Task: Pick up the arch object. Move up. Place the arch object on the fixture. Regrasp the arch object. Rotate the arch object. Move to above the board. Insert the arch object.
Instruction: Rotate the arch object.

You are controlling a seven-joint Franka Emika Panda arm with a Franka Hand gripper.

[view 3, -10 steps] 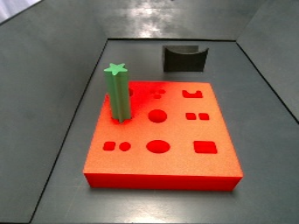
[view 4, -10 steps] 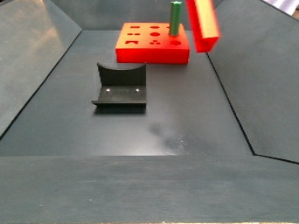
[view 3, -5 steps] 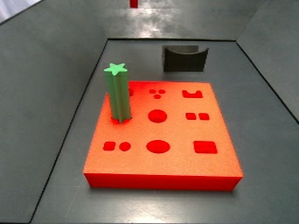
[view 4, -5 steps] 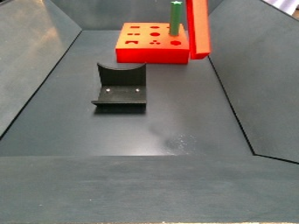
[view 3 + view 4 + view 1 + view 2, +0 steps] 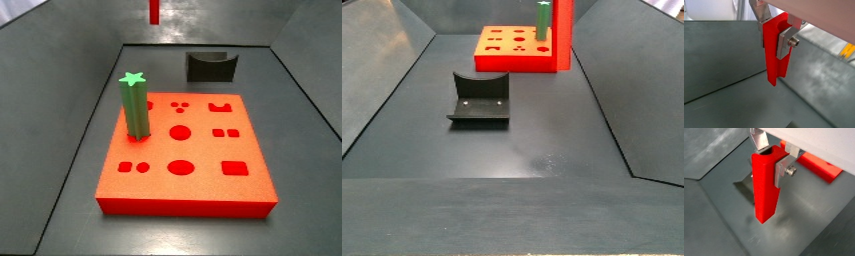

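One arch object (image 5: 765,188) upright, long axis vertical, clamped in the claw (image 5: 774,159).

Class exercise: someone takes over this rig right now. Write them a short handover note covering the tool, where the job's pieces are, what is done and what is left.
Tool: shut on the arch object, which hangs upright in the air, as both wrist views show.
The fixture stands bare on the floor.
The board lies flat, with a green post standing in it.
Done: pickup, lift, placing on the fixture, regrasp and rotation.
Left: move above the board, insert.
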